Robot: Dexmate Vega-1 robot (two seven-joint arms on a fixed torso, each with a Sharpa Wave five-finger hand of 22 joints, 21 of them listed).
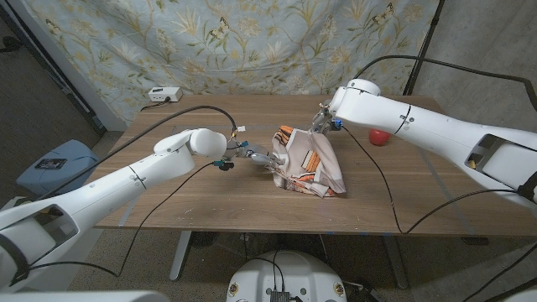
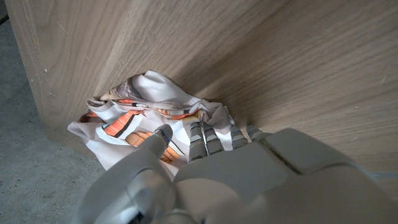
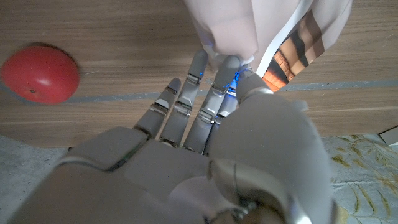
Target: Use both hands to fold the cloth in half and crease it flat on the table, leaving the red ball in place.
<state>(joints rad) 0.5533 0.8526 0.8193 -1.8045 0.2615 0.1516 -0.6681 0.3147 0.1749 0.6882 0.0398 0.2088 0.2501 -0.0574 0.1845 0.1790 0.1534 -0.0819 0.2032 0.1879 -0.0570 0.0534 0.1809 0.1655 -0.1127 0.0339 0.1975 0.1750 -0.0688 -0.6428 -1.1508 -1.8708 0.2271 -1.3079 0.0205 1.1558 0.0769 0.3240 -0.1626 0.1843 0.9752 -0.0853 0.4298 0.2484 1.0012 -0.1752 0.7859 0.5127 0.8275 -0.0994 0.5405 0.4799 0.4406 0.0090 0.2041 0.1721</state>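
Behind the wooden table a floral sheet is hanging as a backdrop, and a small white box is sitting near the table's far left corner. Near the middle of the tabletop the cloth, white with orange and dark stripes, is bunching up in a loose heap. The right hand is pinching its far upper edge between thumb and fingertips and holding that edge raised off the wood, so the fabric is draping down from it. The left hand is reaching into the heap's left side with its fingers pushing into the folds; whether they are clamping any fabric I cannot tell. The red ball is resting on the table just right of the cloth, apart from it, on the near side of the right forearm
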